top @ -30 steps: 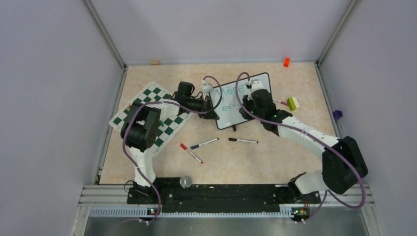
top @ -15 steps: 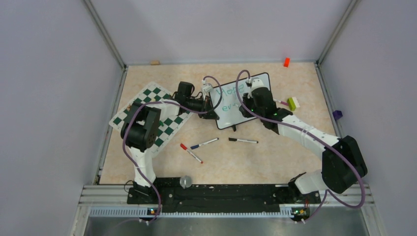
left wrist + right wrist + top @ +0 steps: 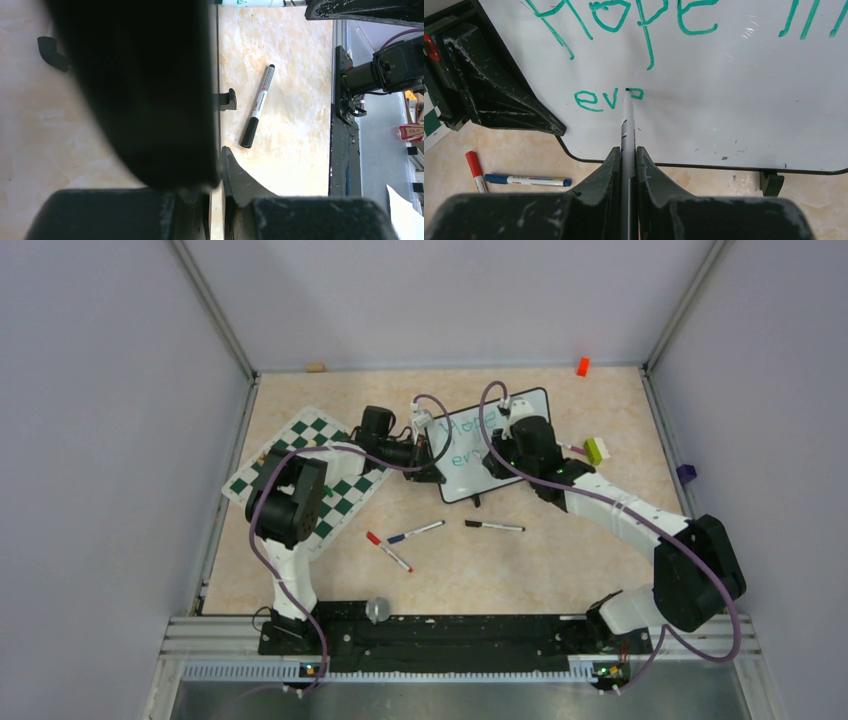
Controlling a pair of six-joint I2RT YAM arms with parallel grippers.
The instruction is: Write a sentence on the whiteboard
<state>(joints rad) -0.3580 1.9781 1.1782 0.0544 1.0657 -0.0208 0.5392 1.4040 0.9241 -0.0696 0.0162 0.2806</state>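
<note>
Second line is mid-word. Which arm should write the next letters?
Right. The right gripper is shut on the green marker, its tip at the unfinished word on the whiteboard. The left gripper is clamped on the whiteboard's edge, apparently steadying it, and holds no marker.

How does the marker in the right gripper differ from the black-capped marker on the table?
Grip: the held marker is clamped in the right gripper; the black-capped marker lies loose on the table. State: the held marker's bare tip touches the whiteboard; the black-capped marker is capped. Both have slim pale barrels.
</note>
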